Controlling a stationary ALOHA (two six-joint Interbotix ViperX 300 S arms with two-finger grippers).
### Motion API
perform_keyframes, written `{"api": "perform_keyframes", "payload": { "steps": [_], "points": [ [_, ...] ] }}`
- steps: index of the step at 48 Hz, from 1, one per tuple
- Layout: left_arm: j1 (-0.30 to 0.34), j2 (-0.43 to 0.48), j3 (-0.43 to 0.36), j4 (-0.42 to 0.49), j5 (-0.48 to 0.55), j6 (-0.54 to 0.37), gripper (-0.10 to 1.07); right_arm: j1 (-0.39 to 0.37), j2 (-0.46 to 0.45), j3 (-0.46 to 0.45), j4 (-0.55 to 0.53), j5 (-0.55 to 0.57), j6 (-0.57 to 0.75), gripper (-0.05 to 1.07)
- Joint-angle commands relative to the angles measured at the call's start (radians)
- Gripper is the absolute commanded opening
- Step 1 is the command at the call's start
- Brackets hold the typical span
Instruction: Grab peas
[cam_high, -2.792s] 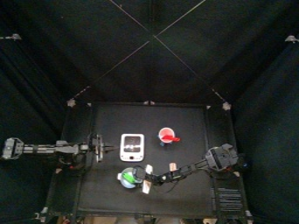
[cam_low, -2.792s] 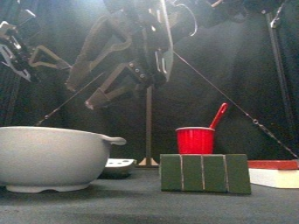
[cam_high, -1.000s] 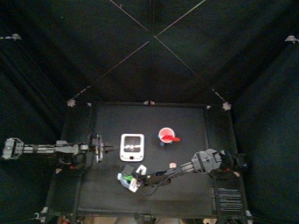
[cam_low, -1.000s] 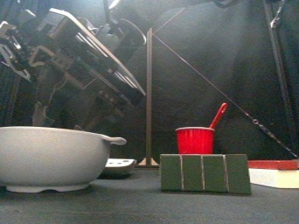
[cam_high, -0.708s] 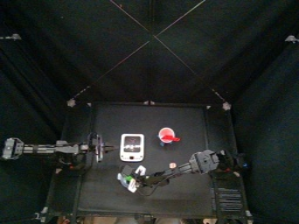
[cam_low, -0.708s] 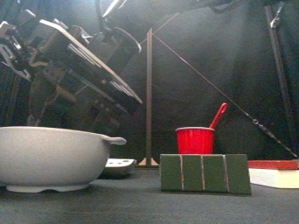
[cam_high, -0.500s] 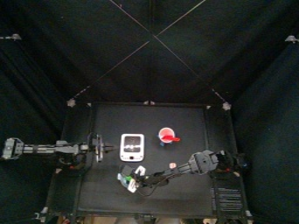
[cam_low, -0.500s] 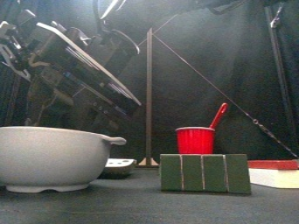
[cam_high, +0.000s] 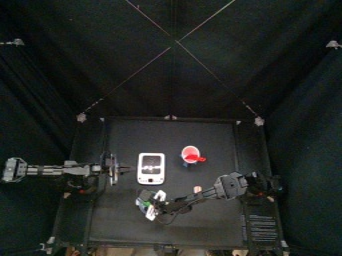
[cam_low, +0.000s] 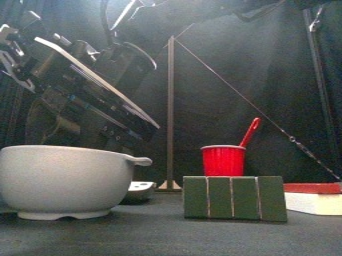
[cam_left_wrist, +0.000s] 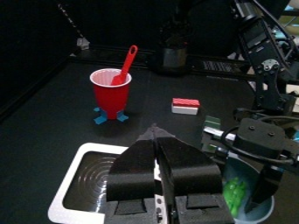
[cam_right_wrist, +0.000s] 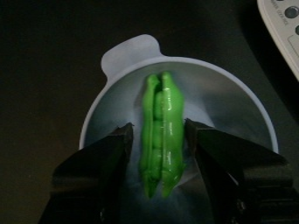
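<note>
The peas (cam_right_wrist: 163, 131) are bright green pods lying in a small white bowl (cam_right_wrist: 111, 66). In the top view the peas (cam_high: 143, 204) sit near the table's front, left of centre. My right gripper (cam_right_wrist: 162, 128) is open and low over the bowl, with one jaw on each side of the pods and close to them. It also shows in the top view (cam_high: 163, 208). The front view shows the bowl (cam_low: 67, 180) large at the left, the pods hidden inside. My left gripper (cam_left_wrist: 159, 133) is shut and empty, resting over the white rectangular item (cam_left_wrist: 84, 179) at the left.
A red cup (cam_high: 194, 155) with a red spoon stands mid-table, also in the front view (cam_low: 225, 160). The white rectangular item (cam_high: 151, 166) lies beside it. A small red-and-white block (cam_left_wrist: 187, 106) lies nearby. A dark green ribbed block (cam_low: 234, 197) stands at the front edge.
My right arm has come lower over the bowl, its jaws now around the pods. The bowl has shifted slightly. The left arm has not moved.
</note>
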Motion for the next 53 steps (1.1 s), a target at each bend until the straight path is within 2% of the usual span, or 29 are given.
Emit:
{"api": "perform_keyframes", "payload": {
  "steps": [1,29,34,46,53],
  "points": [
    [0.002,0.003,-0.012,-0.002,-0.009,0.002,0.32,-0.005,-0.028,-0.026,0.002,-0.003,-0.003,0.85],
    [0.002,0.005,-0.012,-0.002,-0.009,0.002,0.32,-0.006,-0.026,-0.026,-0.011,-0.003,-0.005,0.84],
    [0.002,0.003,-0.012,-0.002,-0.009,0.002,0.32,-0.006,-0.026,-0.026,-0.011,-0.003,-0.005,0.8],
    [0.003,0.005,-0.012,-0.002,-0.009,0.002,0.32,-0.006,-0.028,-0.031,-0.011,0.002,-0.005,0.6],
    [0.002,0.005,-0.012,-0.002,-0.009,0.002,0.32,-0.006,-0.057,-0.041,-0.015,0.048,-0.005,0.59]
  ]
}}
